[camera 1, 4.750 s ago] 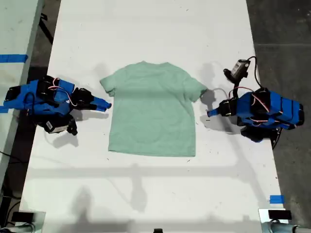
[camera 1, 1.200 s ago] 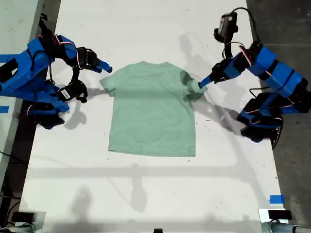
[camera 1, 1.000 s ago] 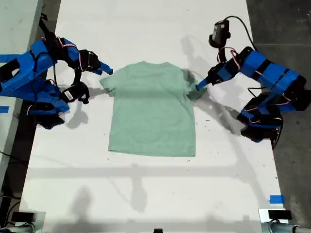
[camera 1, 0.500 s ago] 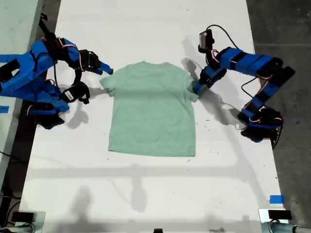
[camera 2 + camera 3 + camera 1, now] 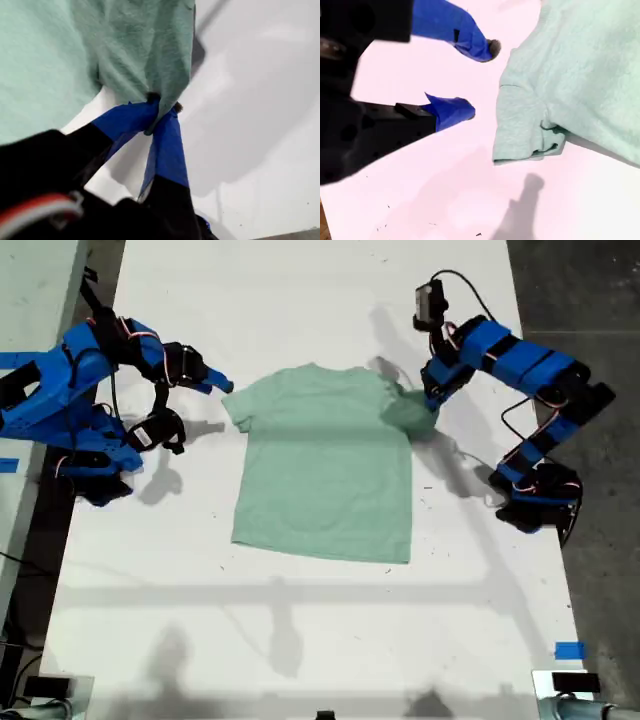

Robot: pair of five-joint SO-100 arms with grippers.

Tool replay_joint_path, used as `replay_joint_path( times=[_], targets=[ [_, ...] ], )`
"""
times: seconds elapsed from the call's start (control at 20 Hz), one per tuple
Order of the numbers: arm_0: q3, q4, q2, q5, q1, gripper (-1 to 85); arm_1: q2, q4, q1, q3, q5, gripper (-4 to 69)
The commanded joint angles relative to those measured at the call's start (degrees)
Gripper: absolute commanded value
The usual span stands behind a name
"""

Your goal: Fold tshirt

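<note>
Since half a second earlier, the small pale mint-green cloth tshirt [image 5: 322, 468] slid toward the exterior view's right, and its sleeve on that side got bunched and lifted.

Exterior view: shirt lay mostly flat near the middle of the white table [image 5: 300, 640], collar toward the far edge. My first gripper [image 5: 430, 400] sat at the right-hand sleeve; its tips were buried in cloth, hard to make out. My second gripper [image 5: 215, 383] hovered just off the left-hand sleeve, same place as before. Blue tape strips [image 5: 568, 650] marked the table edge.

First wrist view: blue jaws of my first gripper [image 5: 161, 111] were pinched together on a gathered fold of tshirt [image 5: 125, 50], cloth hanging off them above the table [image 5: 260, 125]. That clamp is not resolvable from outside.

Second wrist view: my second gripper [image 5: 475, 80] had its jaws spread apart, nothing between them, clear of the sleeve of the tshirt [image 5: 570, 90], whose hem edge was curled under. Most of the shirt ran out of frame.
</note>
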Motion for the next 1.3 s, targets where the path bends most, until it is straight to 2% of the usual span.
replay_joint_path(
  times=[0.0, 0.2, 0.45, 0.55, 0.65, 0.7, 0.75, 1.1, 1.25],
  targets=[
    [-0.6, -1.1, 1.4, -0.3, 0.3, 15.5, 7.0, 9.8, -5.7, -13.1, 3.9, -0.1],
    [-0.9, -1.1, 1.4, -0.5, 0.2, 15.5, -3.9, 11.0, -16.4, -30.0, 11.8, -0.1],
    [-1.1, -1.1, 1.4, -1.0, 0.4, 15.4, -32.2, 11.3, -27.6, -64.1, 18.3, -0.1],
    [-1.1, -1.2, 1.4, -1.1, 0.5, 15.4, -37.4, 5.4, -29.1, -65.6, 20.6, -0.1],
    [-1.1, -1.3, 1.4, -1.2, 0.7, 15.7, -41.7, 2.8, -28.9, -65.6, 22.2, 1.9],
    [-1.1, -1.3, 1.4, -1.2, 0.7, 17.0, -43.2, 2.8, -28.7, -65.5, 21.8, 20.0],
    [-1.1, -1.2, 1.4, -1.2, 0.9, 19.4, -43.9, 3.4, -28.6, -65.3, 21.2, 31.8],
    [-3.2, -0.9, 0.5, -1.4, -0.2, 23.4, -30.8, 8.9, -29.6, -64.9, 19.8, 22.9],
    [-5.2, -0.4, -2.8, -1.1, -0.8, 25.1, -22.0, 14.2, -28.2, -62.3, 19.0, 20.7]
  ],
)
